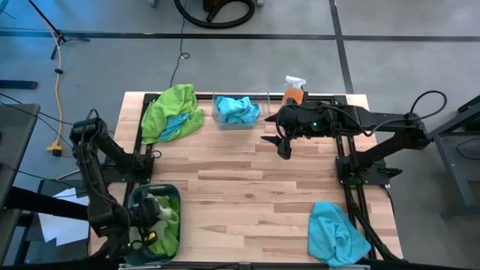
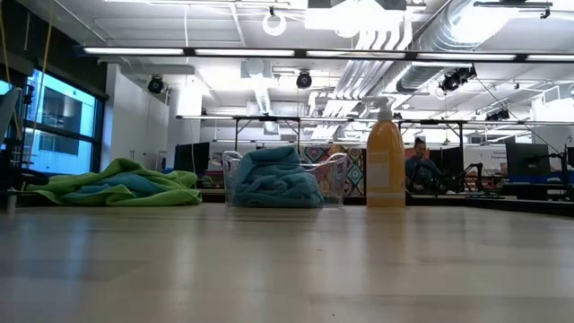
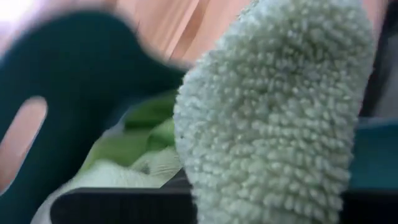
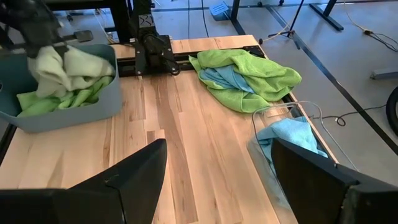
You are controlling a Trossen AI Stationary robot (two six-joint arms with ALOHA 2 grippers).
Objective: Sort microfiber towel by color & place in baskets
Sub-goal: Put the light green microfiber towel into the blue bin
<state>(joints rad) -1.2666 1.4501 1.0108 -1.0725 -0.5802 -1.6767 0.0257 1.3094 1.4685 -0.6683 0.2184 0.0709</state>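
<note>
A pale green towel (image 1: 152,212) is pinched by the left gripper (image 1: 147,217) over the teal-grey basket (image 1: 177,196) at seven o'clock, while the right gripper (image 1: 283,146), spread wide and empty, is held beside the clear basket (image 1: 217,120) at twelve.

towels in clear bin (image 1: 238,120) at far edge, towel heap (image 1: 172,112) left of it, spray bottle (image 1: 294,90) right

A robotics lab or open workshop hall is shown. Exposed ducts (image 2: 395,45) and strip lights (image 2: 179,51) are seen on the ceiling, with rows of desks carrying monitors (image 2: 529,161) behind. A wooden table (image 1: 247,195) is mounted with arm rigs, and cables (image 1: 58,82) are strewn over the grey concrete floor (image 1: 405,67).
</note>
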